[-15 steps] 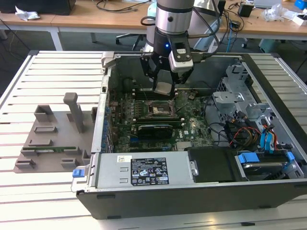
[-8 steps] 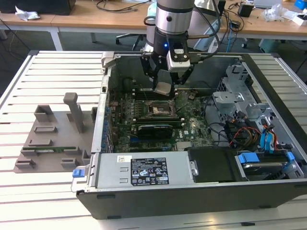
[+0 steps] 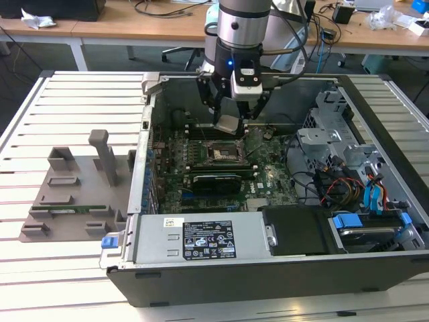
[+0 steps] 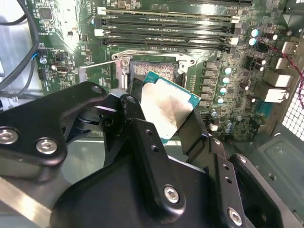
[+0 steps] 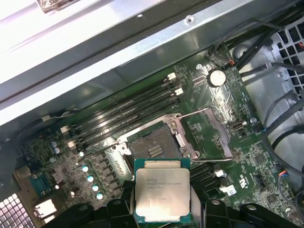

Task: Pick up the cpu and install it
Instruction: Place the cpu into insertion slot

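The claw (image 3: 230, 115) is shut on the cpu (image 5: 162, 194). It pinches the chip by two sides, with a finger (image 4: 197, 130) on each, and the shiny top faces up, away from the board. The chip hangs in the air inside the computer case (image 3: 144, 168) and touches nothing else. The socket (image 5: 154, 145) sits below the claw, about straight under the chip. Its metal frame (image 5: 209, 135) is swung open beside it. The step in hand looks like bringing the chip down to that open square. To do it well, the claw should likely grip hard enough that the chip cannot slip, and keep it flat like the board. The chip's edges should line up with the socket's edges, with no twist. The tiny pins in the socket probably bend easily, so a slow, soft, straight move seems best, with no sliding sideways. The memory slots (image 5: 128, 111) lie on both sides of the socket and should not be bumped.
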Robot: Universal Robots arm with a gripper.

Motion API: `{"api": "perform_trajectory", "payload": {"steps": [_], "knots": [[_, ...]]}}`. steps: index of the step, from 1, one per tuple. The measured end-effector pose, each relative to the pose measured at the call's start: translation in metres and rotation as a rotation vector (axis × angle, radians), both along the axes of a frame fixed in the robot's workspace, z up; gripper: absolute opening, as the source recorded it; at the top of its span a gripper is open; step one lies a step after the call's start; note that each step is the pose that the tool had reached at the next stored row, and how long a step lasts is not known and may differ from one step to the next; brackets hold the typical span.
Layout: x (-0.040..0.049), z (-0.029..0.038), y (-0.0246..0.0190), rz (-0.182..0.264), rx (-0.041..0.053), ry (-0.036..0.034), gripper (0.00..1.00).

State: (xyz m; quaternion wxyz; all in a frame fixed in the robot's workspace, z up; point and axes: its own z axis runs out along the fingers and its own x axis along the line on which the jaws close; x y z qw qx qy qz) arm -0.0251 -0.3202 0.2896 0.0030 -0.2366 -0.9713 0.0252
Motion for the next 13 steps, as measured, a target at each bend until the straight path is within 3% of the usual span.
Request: {"api": "perform_trajectory", "payload": {"steps": [13], "knots": [[0.0, 0.0, 0.0, -0.096, -0.0026, 0.0, 0.55]]}}
